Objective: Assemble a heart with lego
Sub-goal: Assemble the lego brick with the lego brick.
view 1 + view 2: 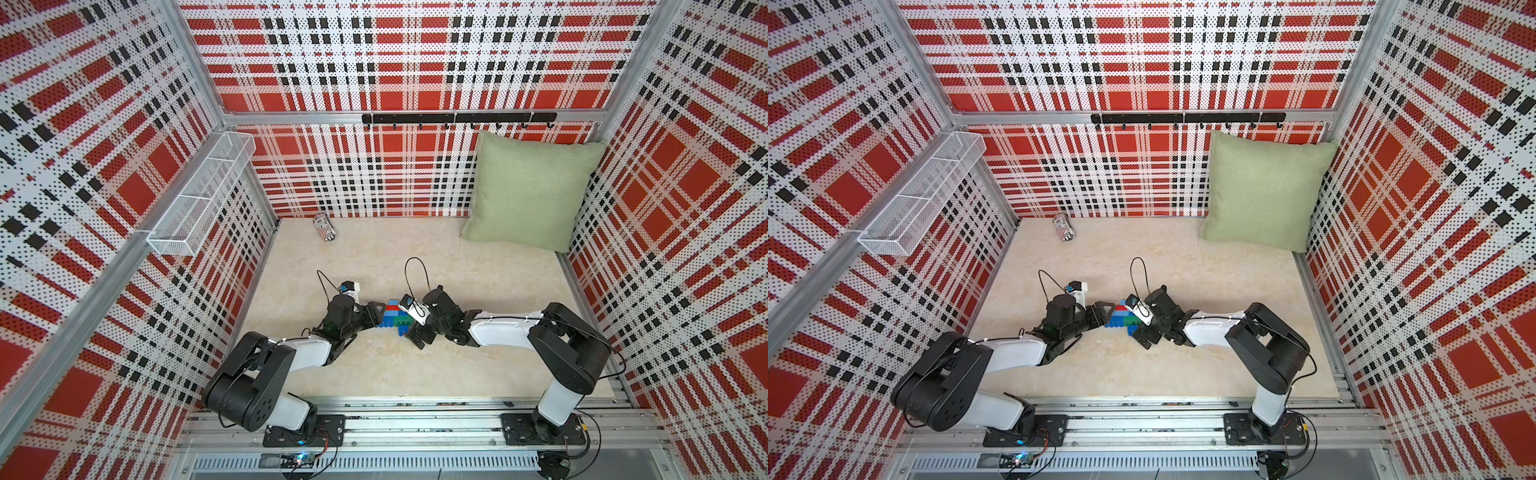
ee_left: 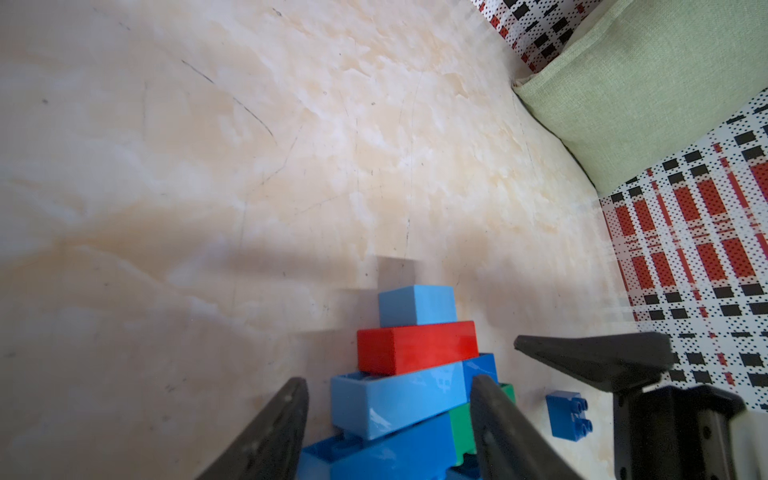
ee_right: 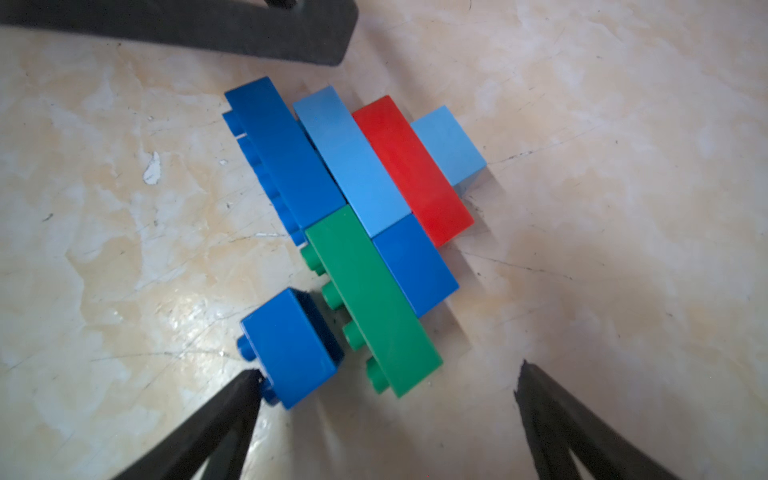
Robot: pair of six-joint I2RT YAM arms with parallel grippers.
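The heart (image 3: 365, 187) lies flat on the table between both arms: joined dark blue, light blue, red and green lego, also in both top views (image 1: 390, 315) (image 1: 1121, 316). A loose small dark blue brick (image 3: 291, 345) (image 2: 569, 415) lies beside the green strip's studs, a narrow gap apart. My right gripper (image 3: 388, 370) (image 1: 411, 332) is open wide, with one fingertip (image 3: 249, 382) touching that brick's studs. My left gripper (image 2: 389, 381) (image 1: 376, 313) stands open at the heart's wide end. One of its fingers (image 2: 291, 415) is clear of the bricks.
A striped can (image 1: 325, 227) lies at the back wall. A green pillow (image 1: 528, 191) leans in the back right corner. A white wire basket (image 1: 199, 195) hangs on the left wall and a black hook rail (image 1: 457, 118) on the back wall.
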